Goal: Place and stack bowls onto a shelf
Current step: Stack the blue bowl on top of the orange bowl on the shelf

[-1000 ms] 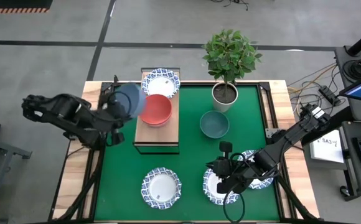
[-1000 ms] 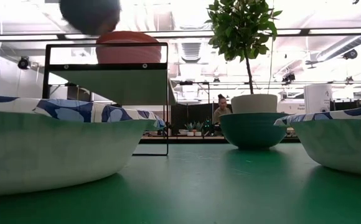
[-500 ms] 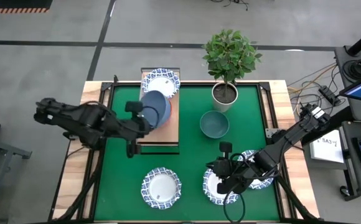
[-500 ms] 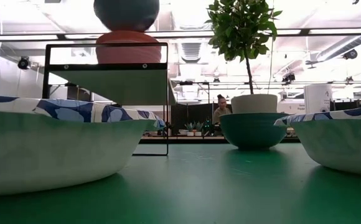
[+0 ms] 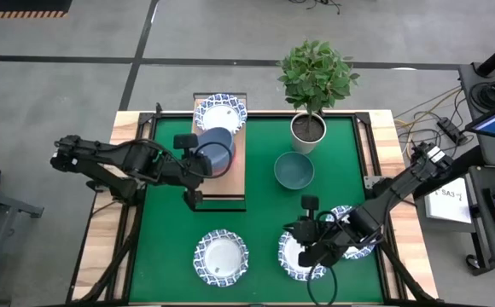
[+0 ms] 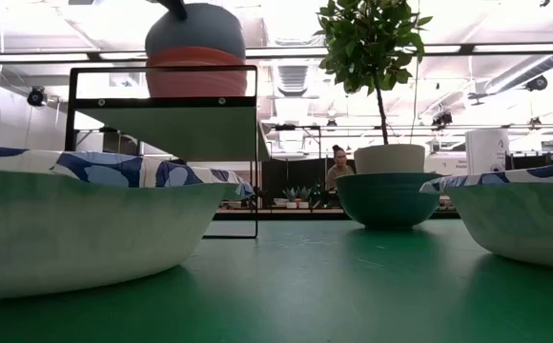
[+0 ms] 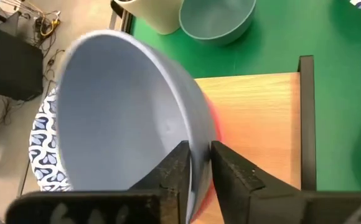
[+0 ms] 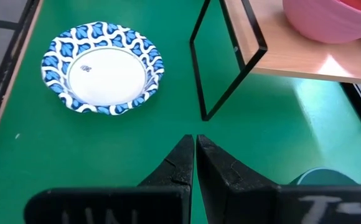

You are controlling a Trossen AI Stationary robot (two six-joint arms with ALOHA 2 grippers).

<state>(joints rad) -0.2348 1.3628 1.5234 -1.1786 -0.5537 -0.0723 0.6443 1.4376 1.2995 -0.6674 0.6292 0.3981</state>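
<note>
My left gripper [image 5: 200,153] reaches over the light-wood shelf [image 5: 230,175] from the table's left, shut on the blue bowl [image 5: 216,145]. That bowl sits tilted in the red bowl [image 6: 200,76] on the shelf top. A white bowl with a blue patterned rim [image 5: 220,112] stands at the shelf's far end. My right gripper [image 5: 309,252] is shut and hovers over a patterned bowl [image 5: 292,260] near the table's near right, touching nothing. A second patterned bowl [image 5: 357,239] lies beside it, a third [image 5: 222,256] at near centre. The teal bowl [image 5: 294,170] rests on the mat. My left gripper pinches the blue bowl's rim [image 7: 196,146] on the side toward the table's left, one finger [image 7: 175,171] inside the bowl and one [image 7: 231,173] outside. The fingers come slanting down from the left. The bowl is tilted, its underside on the red bowl [image 7: 213,118].
A potted plant in a white pot [image 5: 308,128] stands just right of the shelf's far end. The shelf's black frame [image 8: 215,93] rises from the green mat [image 5: 264,213]. Bare mat lies between the shelf and the near bowls.
My left gripper has carried the blue bowl from high beside the shelf's left edge toward the right, over the shelf. It has then come down, so the bowl now rests tilted on the red bowl. The right arm has kept still.
</note>
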